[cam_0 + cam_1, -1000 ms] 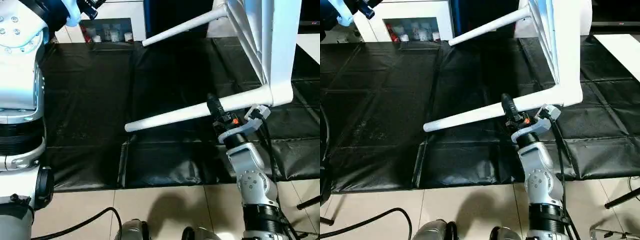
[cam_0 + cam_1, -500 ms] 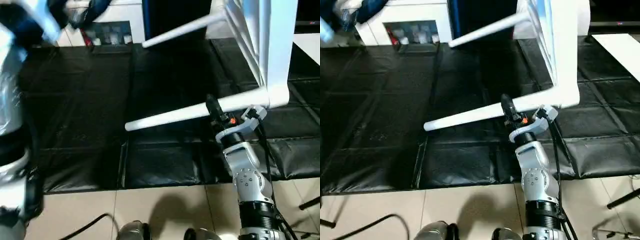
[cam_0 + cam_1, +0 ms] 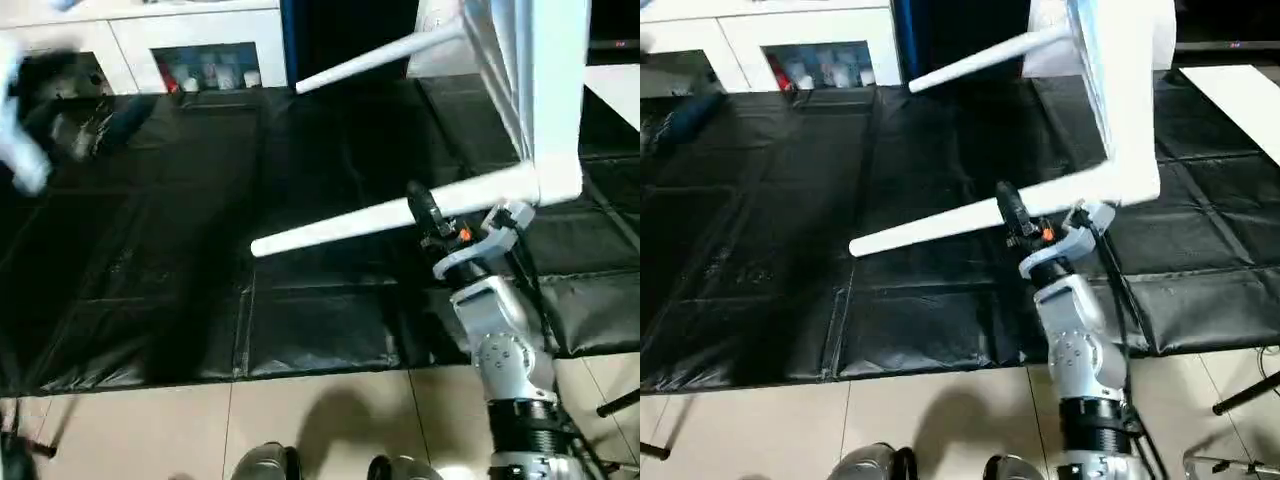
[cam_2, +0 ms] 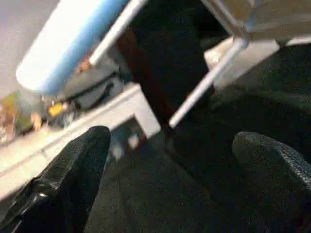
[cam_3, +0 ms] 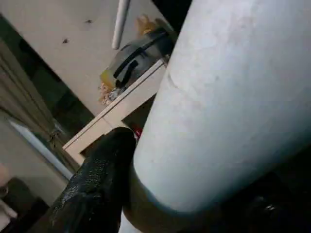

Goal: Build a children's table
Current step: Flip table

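The children's table lies on its side at the right, its white top [image 3: 555, 90] standing on edge with the ribbed underside facing left. Two white legs stick out to the left over the mat: an upper leg [image 3: 380, 55] and a lower leg [image 3: 330, 227]. My right gripper [image 3: 425, 212] is shut on the lower leg close to its corner socket; in the right wrist view the leg [image 5: 228, 111] rests against a black finger [image 5: 97, 179]. My left arm [image 3: 40, 125] is a blur at the far left, and its left gripper [image 4: 170, 160] stands wide open on nothing.
A black mat [image 3: 180, 250] covers a raised table under the work, with pale tiles [image 3: 330, 430] in front of it. A white cabinet [image 3: 200, 60] with glass-fronted compartments stands at the back left. A dark stand foot [image 3: 620, 405] shows at the lower right.
My left arm has swung away from just before the camera to low over the mat at the left, and its fingers have spread wider. The right gripper has kept its hold on the leg.
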